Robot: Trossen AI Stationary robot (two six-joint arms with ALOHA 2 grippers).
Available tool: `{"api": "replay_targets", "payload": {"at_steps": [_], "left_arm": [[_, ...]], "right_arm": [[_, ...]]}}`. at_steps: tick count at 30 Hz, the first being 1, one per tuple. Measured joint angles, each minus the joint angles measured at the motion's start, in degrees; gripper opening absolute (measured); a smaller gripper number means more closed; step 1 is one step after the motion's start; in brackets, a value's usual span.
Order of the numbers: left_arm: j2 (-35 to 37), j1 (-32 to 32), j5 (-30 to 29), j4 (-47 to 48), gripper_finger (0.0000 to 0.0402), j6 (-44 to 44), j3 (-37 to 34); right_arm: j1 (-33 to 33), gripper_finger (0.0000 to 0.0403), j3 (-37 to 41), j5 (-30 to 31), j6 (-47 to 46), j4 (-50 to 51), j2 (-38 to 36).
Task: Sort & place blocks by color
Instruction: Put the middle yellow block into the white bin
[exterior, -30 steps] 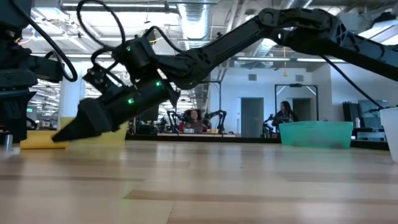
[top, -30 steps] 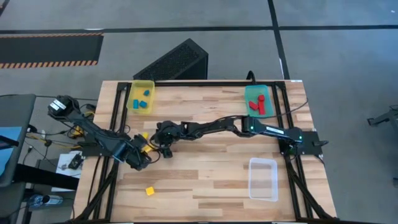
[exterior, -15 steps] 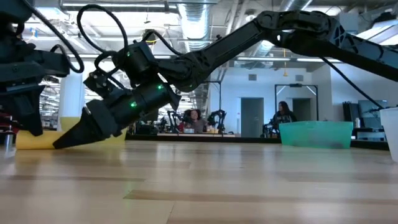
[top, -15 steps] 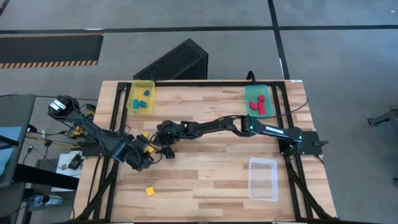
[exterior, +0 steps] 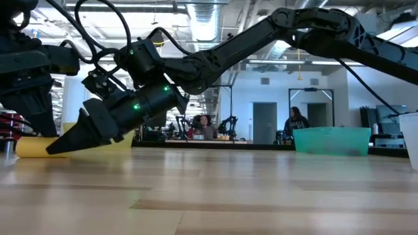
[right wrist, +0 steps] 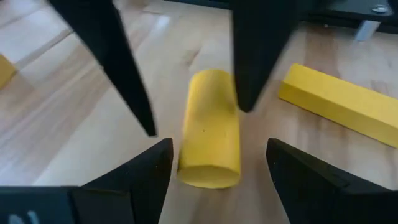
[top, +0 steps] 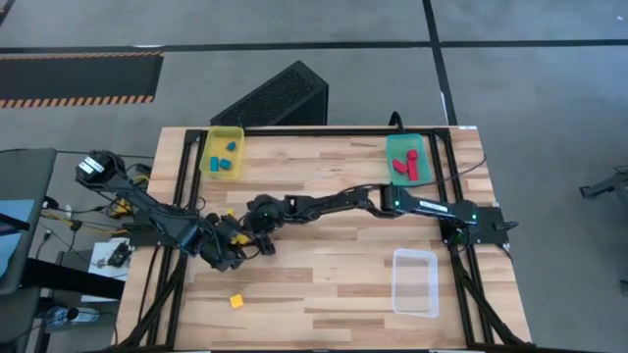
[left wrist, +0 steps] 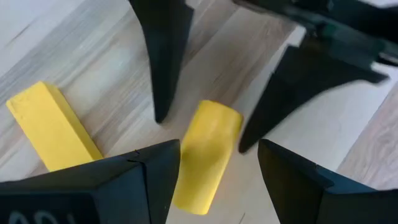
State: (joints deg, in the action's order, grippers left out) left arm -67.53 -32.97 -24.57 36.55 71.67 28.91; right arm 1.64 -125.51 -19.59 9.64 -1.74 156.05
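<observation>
A yellow cylinder block (left wrist: 208, 152) lies on its side on the table, with a yellow bar block (left wrist: 53, 127) next to it. My left gripper (left wrist: 219, 149) is open, one finger on either side of the cylinder's near end. My right gripper (right wrist: 219, 144), reaching in from the opposite side, is also open astride the same cylinder (right wrist: 210, 127). In the high view the two grippers meet near the table's left side: the left (top: 234, 245) and the right (top: 249, 233). I cannot tell whether any finger touches the cylinder. A yellow cube (top: 236, 301) lies toward the near edge.
A yellow bin (top: 222, 152) holding blue blocks stands at the far left. A teal bin (top: 408, 162) with red blocks is at the far right, and a clear bin (top: 415, 282) at the near right. The right arm (top: 334, 204) stretches across the table's middle.
My left gripper has tipped and rolled at the wrist while staying over the yellow cylinder. My right gripper has tipped a little lower toward the table at the same spot. The cylinder has shifted slightly; the other blocks have not moved.
</observation>
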Motion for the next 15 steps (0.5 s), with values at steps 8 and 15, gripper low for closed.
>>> {"api": "replay_targets", "payload": {"at_steps": [8,15], "left_arm": [[0.0,0.0,-0.3,-0.1,0.0201,-0.1,0.0],[0.0,0.0,-1.4,0.0,0.0201,1.4,0.0]], "right_arm": [[-1.5,0.0281,0.0,3.3,-1.7,0.0,0.0],[-2.2,0.0227,0.0,6.3,-3.3,0.0,0.0]]}}
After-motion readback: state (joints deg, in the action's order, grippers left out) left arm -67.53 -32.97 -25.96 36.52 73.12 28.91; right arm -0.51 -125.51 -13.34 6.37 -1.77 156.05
